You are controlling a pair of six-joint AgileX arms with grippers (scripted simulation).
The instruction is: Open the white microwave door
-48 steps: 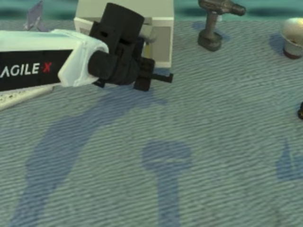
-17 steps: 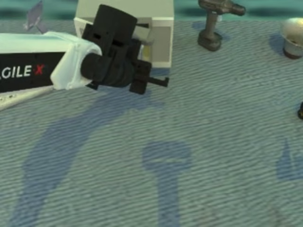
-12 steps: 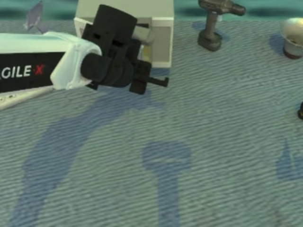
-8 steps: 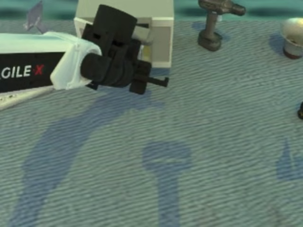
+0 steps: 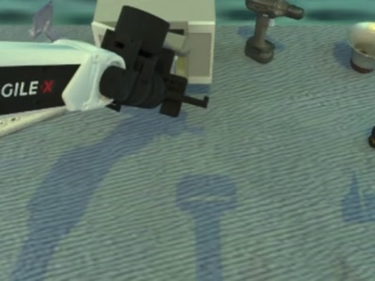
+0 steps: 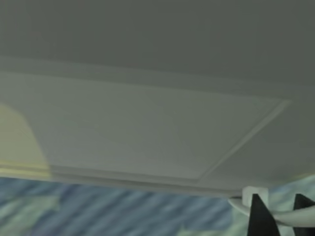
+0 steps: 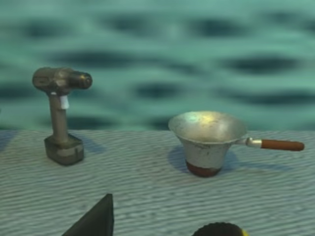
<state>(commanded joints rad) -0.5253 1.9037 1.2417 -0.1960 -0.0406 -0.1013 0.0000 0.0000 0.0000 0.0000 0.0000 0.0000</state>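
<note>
Left tool point(image 5: 186, 99) shifted leftward, white microwave door point(image 6: 147, 128) touching it

The white microwave point(image 5: 176, 20) sits at the top, left of middle. The white microwave door point(image 6: 147, 128) stands slightly open.

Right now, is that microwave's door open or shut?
Slightly open: the white microwave door angles out from the white microwave, its handle between the left claw fingers.
</note>
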